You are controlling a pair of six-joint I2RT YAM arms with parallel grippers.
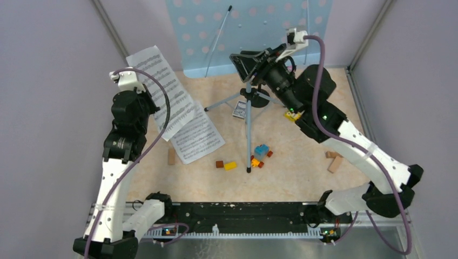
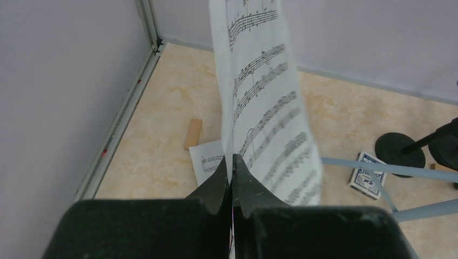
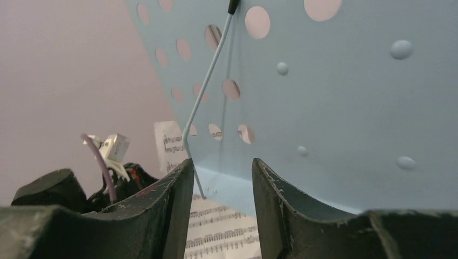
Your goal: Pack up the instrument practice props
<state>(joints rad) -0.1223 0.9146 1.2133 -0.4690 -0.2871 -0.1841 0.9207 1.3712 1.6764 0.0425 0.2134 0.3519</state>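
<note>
Pages first: the left gripper (image 2: 232, 159) is clamped on the near edge of one page (image 2: 259, 97), which rises edge-on from the fingers, long axis running toward the far-left corner. A second page (image 1: 199, 137) lies flat on the table (image 1: 302, 178), partly under it. Farther on, the right gripper (image 3: 221, 162), fingers apart, faces the lower ledge of the desk (image 3: 335, 97), which stands at the far wall, long side left to right.

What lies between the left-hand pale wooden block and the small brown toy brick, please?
Top external view: a corner of the flat white sheet-music page beside the wooden block, then bare tabletop up to the brown brick.
</note>
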